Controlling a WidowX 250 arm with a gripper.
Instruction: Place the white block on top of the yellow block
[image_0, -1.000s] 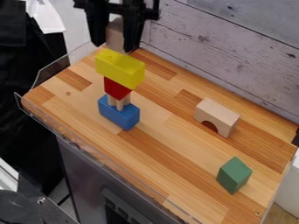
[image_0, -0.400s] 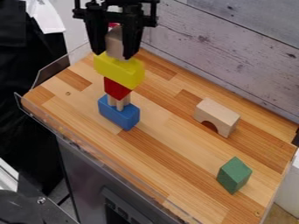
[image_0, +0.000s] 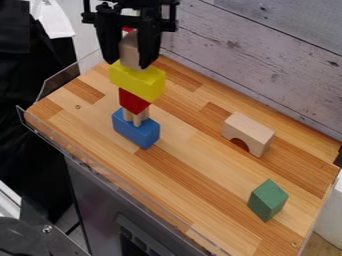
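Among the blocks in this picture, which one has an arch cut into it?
The pale wooden block lying on the table, behind the green block. Only it shows an arched cutout in its underside.

Blue block (image_0: 135, 131), arch (image_0: 250, 130), green block (image_0: 267, 201) on tabletop (image_0: 190, 160)

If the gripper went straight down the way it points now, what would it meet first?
The yellow block, topmost of the stack. The white block held in the gripper would likely press on it first; whether those two already touch is hard to tell.
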